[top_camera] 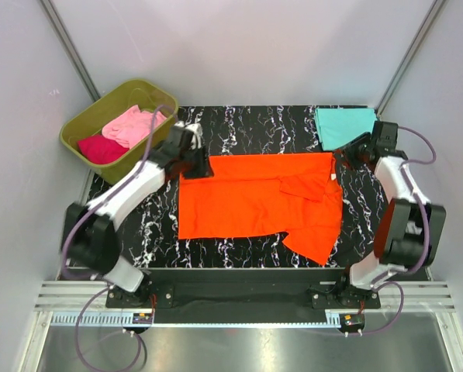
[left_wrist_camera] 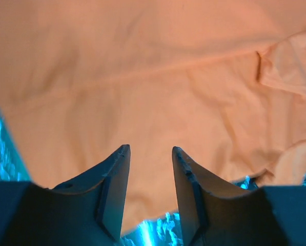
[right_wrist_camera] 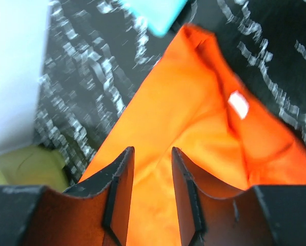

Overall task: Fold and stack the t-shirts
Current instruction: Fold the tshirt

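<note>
The bright orange t-shirt [top_camera: 254, 198] lies spread across the middle of the black marbled table [top_camera: 247, 124], with one sleeve folded in at the right. My left gripper [top_camera: 198, 164] is open over the shirt's far left corner; in the left wrist view [left_wrist_camera: 150, 148] orange cloth [left_wrist_camera: 142, 77] lies under the parted jaws. My right gripper [top_camera: 341, 157] is open over the far right corner; orange cloth [right_wrist_camera: 183, 118] lies under it [right_wrist_camera: 153, 149]. A folded teal t-shirt [top_camera: 345, 124] lies at the back right and also shows in the right wrist view [right_wrist_camera: 155, 13].
An olive-green tub [top_camera: 82, 118] stands on the table's back left corner and holds the light pink t-shirt [top_camera: 134, 124] and the magenta t-shirt [top_camera: 101, 147]. White walls enclose the table on three sides. The arm bases sit at the near edge.
</note>
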`<state>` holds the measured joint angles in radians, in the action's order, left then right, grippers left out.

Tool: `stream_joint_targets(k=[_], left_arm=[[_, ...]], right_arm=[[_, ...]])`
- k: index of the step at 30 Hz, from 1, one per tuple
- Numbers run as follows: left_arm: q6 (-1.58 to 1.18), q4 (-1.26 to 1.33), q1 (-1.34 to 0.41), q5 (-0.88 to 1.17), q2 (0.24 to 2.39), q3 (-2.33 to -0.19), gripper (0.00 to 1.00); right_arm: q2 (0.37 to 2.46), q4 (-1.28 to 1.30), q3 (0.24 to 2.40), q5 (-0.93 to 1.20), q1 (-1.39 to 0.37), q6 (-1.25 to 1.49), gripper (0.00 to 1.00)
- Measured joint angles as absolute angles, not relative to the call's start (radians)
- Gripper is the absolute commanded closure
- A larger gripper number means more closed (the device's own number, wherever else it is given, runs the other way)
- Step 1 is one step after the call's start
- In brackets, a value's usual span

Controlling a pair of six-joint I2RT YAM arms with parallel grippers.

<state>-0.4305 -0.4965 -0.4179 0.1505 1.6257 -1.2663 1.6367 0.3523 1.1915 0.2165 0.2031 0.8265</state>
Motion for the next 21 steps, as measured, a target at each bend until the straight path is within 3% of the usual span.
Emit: stream_joint_targets(k=[7,14,21], left_arm=[[-0.644,-0.545,-0.419,0.041,1.267,-0.931,0.56],[-0.707,-0.596,-0.418,0.006,1.127,-0.79,0.54],[-1.02,-0.642,-0.418,-0.001,1.063,-0.598,0.52]], right_arm=[[1.436,0.372,0.995,0.287,0.204,0.831,0.57],[1.34,0.432,0.827,0.335,0.203,0.841,0.57],[1.266,0.44,0.809,0.354,0.203,0.861,0.57]])
